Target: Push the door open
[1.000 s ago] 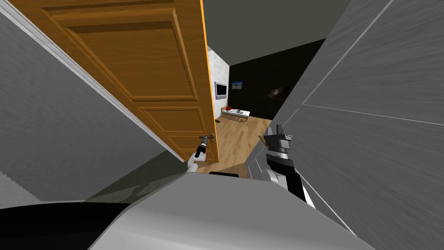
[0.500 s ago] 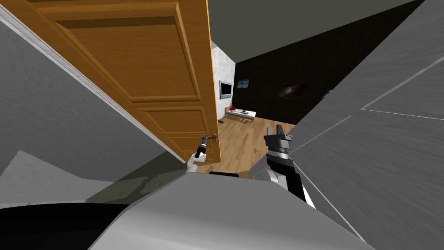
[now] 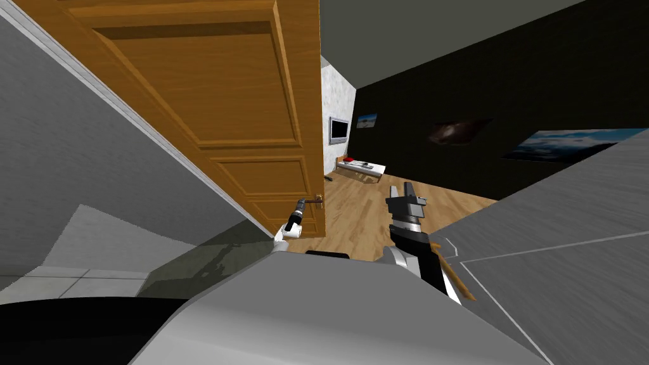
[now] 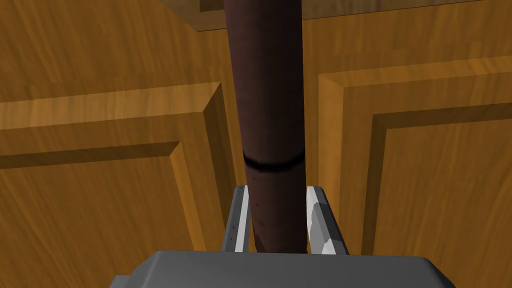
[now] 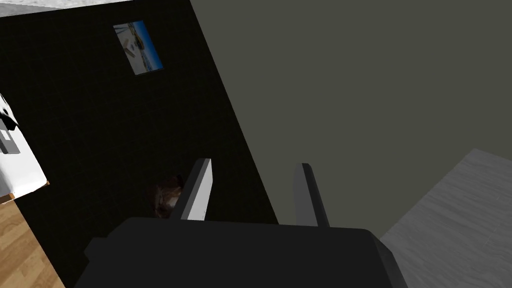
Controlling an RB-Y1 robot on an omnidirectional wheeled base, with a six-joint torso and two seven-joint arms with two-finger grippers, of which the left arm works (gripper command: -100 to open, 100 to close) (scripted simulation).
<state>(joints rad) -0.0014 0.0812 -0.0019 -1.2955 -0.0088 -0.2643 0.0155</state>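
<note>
Wooden door [image 3: 241, 114] x1, its 1 dark handle [image 4: 270, 100] clamped in L hand [image 4: 278, 190]; R hand [image 5: 253, 163] wide, apart from door.

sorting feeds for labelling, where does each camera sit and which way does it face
Head view: on the head, looking steeply down and forward at the wooden door, ajar; left gripper at its door handle and open right gripper show.
Left wrist view: on the left hand, facing the door panels close; left gripper shut on the dark door handle.
Right wrist view: on the right hand, aimed away from the door; its fingers stand apart.
Shared: head and left wrist views both show door, handle, left gripper.
</note>
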